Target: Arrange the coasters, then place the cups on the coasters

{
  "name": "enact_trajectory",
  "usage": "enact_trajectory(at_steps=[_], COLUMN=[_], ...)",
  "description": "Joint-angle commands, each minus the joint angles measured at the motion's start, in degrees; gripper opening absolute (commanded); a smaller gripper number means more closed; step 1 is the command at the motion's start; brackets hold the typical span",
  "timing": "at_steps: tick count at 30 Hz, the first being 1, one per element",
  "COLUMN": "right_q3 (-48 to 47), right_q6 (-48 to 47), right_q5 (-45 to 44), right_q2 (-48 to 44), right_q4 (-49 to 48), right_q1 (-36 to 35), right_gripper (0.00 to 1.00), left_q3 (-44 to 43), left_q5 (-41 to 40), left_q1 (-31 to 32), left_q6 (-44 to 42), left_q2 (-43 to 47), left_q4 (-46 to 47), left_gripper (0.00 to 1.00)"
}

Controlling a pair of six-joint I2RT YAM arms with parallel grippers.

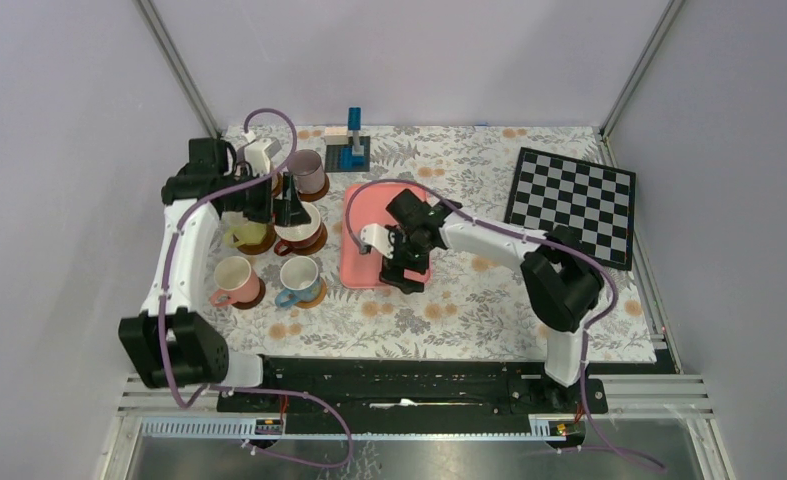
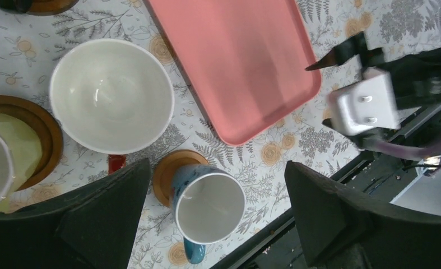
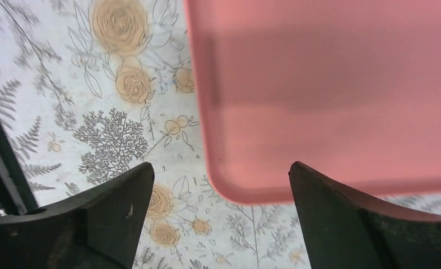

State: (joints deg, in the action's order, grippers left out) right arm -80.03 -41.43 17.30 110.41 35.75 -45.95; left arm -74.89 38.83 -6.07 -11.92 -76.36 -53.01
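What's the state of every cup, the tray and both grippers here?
light blue cup: upright, empty, on coaster
dark red cup: upright, empty, on coaster
mauve cup: upright, on coaster
salmon cup: upright, on coaster
yellow cup: upright, on coaster
pink tray: empty
left gripper: open, holding nothing
right gripper: open, holding nothing

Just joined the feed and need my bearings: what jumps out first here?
The pink tray sits in the middle, with the right gripper over its near edge, jaws open. Left of it, mugs cluster on brown coasters. A checkerboard lies at the far right.
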Motion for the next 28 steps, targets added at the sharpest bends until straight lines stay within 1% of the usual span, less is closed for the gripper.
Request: enact_trajectory(at_steps=[1,3,5,8,10,13,16,18,19,20,24,28], right_q3=[-6.1,-7.77,-8.84,-8.71,-8.21,-5.86,-2.5,0.36,1.98,3.62,8.65,9.25], right_q6=[7.58,11.66,15.04,17.93,19.32,21.47,23.22,23.76,23.92,24.06,25.21,26.47], right_q5=[3.47,5.3,6.73,6.24,7.16,8.33,11.25,12.57,13.11,13.54,15.72,16.21], right_q2=[-8.28,-10.33,-12.54,-16.38,-19.0,-22.38,-24.18,-25.05,-25.45,-25.95,-27.54,-27.7], right_q4=[-0.74,-1.34,-1.41,-1.38,-0.59,-0.36,-0.76,-1.27,-1.73,-2.44,-4.84,-5.31], right_q1=[3.67,6.93,10.48,16.61,21.92,30.81,40.65,45.03,48.92,50.95,56.02,56.68], right_gripper=[0.99,1.0,1.0,1.0,1.0,1.0,1.0,1.0,1.0,1.0,1.0,1.0], left_q3=[-12.46,-17.08,-20.03,-23.26,-24.34,-21.68,-14.17,-9.79,-7.83,-6.41,-4.58,-5.41], left_q5=[-2.23,-5.23,-8.1,-12.08,-13.89,-15.59,-15.77,-16.81,-17.09,-17.06,-15.27,-15.7], left_q1=[-0.47,-0.59,-0.6,-0.64,-0.66,-0.7,-0.62,-0.7,-0.7,-0.65,-0.7,-0.7], left_q6=[-2.84,-2.61,-2.93,-2.85,-2.65,-1.22,0.98,1.9,2.02,2.07,2.26,2.79], left_q2=[-8.71,-12.18,-14.11,-14.89,-14.9,-13.53,-10.89,-9.33,-8.41,-7.54,-5.5,-5.64], left_q4=[-8.42,-9.31,-7.87,-3.89,-1.94,1.8,5.87,7.73,8.51,9.22,9.71,9.93], left_gripper=[0.99,0.99,0.99,0.99,0.99,0.99,0.99,0.99,0.99,0.99,0.99,0.99])
